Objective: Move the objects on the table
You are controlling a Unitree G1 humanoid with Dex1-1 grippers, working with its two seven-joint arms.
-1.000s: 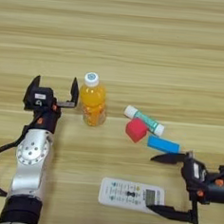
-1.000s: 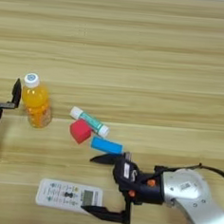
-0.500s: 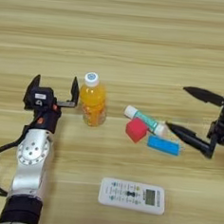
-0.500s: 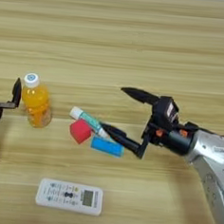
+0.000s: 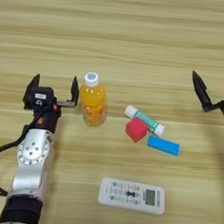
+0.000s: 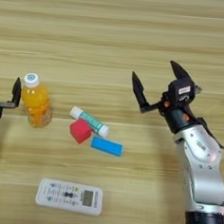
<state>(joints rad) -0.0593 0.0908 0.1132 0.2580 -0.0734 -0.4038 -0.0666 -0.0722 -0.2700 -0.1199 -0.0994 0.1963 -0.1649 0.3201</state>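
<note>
Both tools are wide apart and hold nothing: left tool [image 5: 53,86] beside the bottle [image 5: 93,100], right tool [image 6: 156,83] at right. All things sit on the counter [image 5: 120,33], none picked up yet.

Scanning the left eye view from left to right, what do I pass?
left gripper → orange juice bottle → red cube → flat blue block → right gripper. Tube and remote overlap others only in left-to-right span, so left out.
</note>
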